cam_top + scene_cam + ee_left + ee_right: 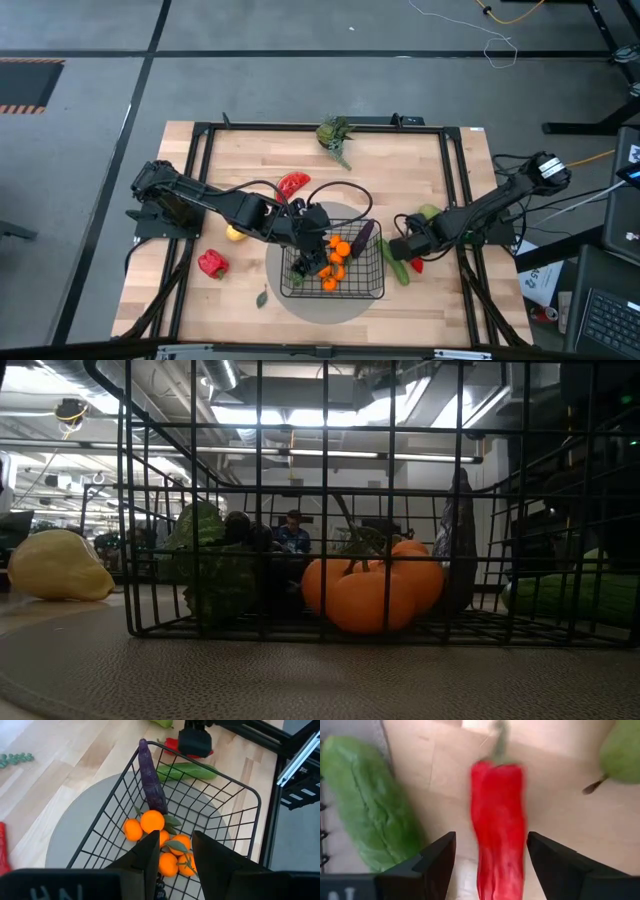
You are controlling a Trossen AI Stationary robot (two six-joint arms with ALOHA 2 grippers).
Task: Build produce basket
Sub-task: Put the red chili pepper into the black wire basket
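Beside the basket (pixel 333 268), on its right, I am holding my right claw (pixel 490 855) with jaws apart, straddling the red chili (pixel 498 827) lying on the worktop (pixel 250 160). Left claw (pixel 175 851) is hanging part-open over the oranges (pixel 152 821) inside the basket. Risk: the chili sits centred but near the cucumber (pixel 367 800); closing now may roll it free.
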